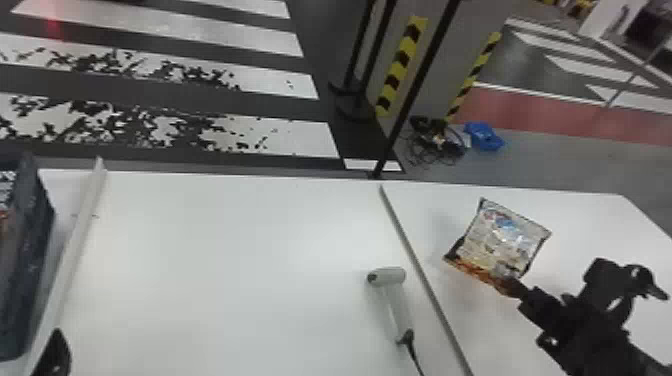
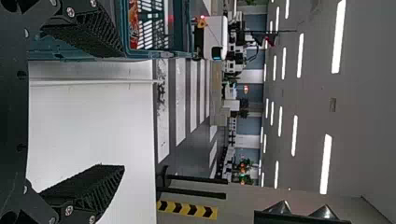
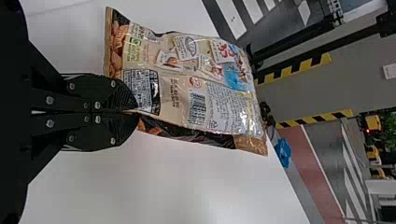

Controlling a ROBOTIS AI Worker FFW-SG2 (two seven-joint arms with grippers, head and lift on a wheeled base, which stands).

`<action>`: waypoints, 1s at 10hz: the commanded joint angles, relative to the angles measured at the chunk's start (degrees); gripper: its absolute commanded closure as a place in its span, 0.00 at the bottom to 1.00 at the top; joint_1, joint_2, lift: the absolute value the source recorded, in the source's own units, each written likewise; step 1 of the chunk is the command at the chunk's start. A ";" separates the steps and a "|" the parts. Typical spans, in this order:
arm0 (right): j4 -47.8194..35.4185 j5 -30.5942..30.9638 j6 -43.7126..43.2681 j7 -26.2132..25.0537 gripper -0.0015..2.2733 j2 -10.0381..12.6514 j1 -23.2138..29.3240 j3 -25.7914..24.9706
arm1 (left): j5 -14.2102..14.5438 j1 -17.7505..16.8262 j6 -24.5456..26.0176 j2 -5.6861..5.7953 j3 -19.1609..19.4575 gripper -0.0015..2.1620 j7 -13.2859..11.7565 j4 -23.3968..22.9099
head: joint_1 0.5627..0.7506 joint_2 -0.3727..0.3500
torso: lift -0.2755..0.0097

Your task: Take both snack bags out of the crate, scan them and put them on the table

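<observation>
Black fingers [image 1: 532, 305] of my right hand [image 1: 521, 294] pinch 1 snack bag [image 1: 505, 240] by its edge over the bench [image 1: 225, 250]; my left hand [image 1: 54, 356] is spread near the crate [image 1: 25, 260].

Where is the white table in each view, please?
Head view: the white table spans the lower part, under the barcode scanner.
Left wrist view: beside the crate, beyond the left gripper.
Right wrist view: behind the held snack bag.
Shared landmark: yellow-and-black striping.
</observation>
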 commanded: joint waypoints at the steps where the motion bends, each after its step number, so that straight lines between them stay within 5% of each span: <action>1: 6.06 -0.34 -4.43 -1.07 0.99 -2.06 -1.03 -0.32 | -0.01 -0.04 0.00 0.07 0.00 0.07 0.00 -0.05 | 0.70 0.03 | 0.64; 4: 10.54 -0.69 -7.25 -3.10 0.94 -3.02 -2.17 -0.14 | 0.08 -0.13 0.00 0.16 0.00 0.07 0.00 -0.23 | 0.70 0.03 | 0.64; 6: 10.89 -0.16 -10.24 -6.52 0.00 -3.02 -2.09 1.09 | 0.08 0.05 0.00 0.24 0.00 0.07 0.00 -0.23 | 0.70 0.03 | 0.64; 10: 3.77 -0.69 -25.70 -7.05 0.02 -0.12 3.45 3.19 | 0.08 0.13 0.00 0.24 0.00 0.07 0.00 -0.67 | 0.70 0.03 | 0.64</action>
